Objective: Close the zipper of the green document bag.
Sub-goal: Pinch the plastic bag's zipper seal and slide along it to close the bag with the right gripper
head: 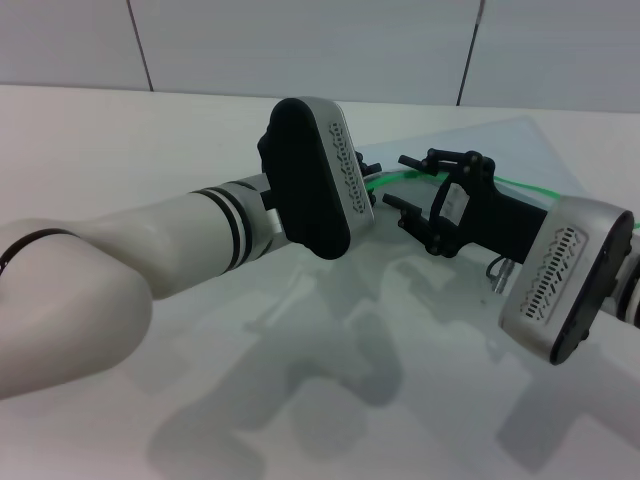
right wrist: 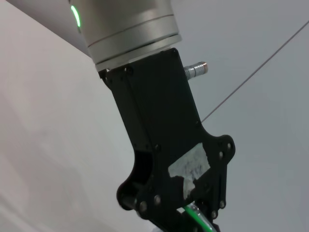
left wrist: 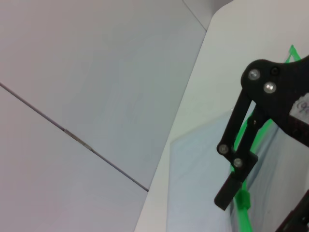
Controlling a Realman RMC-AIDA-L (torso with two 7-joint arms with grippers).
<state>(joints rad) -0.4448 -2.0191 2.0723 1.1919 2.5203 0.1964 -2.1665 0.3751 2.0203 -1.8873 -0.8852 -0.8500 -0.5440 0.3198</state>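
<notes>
The green document bag [head: 520, 150] is held up by its zipper edge above the white table, pale and translucent. Its zipper [head: 385, 181] is a thin bright green strip running from between the two grippers off to the right. My right gripper [head: 397, 182] reaches in from the right, open, its two black fingers spread on either side of the strip. The left wrist view shows one of its fingers [left wrist: 236, 176] over the zipper [left wrist: 244, 212], next to a small green slider [left wrist: 244, 198]. My left gripper [head: 367, 167] is mostly hidden behind its own wrist. In the right wrist view the left gripper [right wrist: 193, 217] stands over the strip.
The white table [head: 150, 140] stretches left and toward me, crossed by the arms' shadows. Behind it rises a grey panelled wall [head: 300, 40] with dark seams. The left forearm [head: 150, 250] spans the left half of the view.
</notes>
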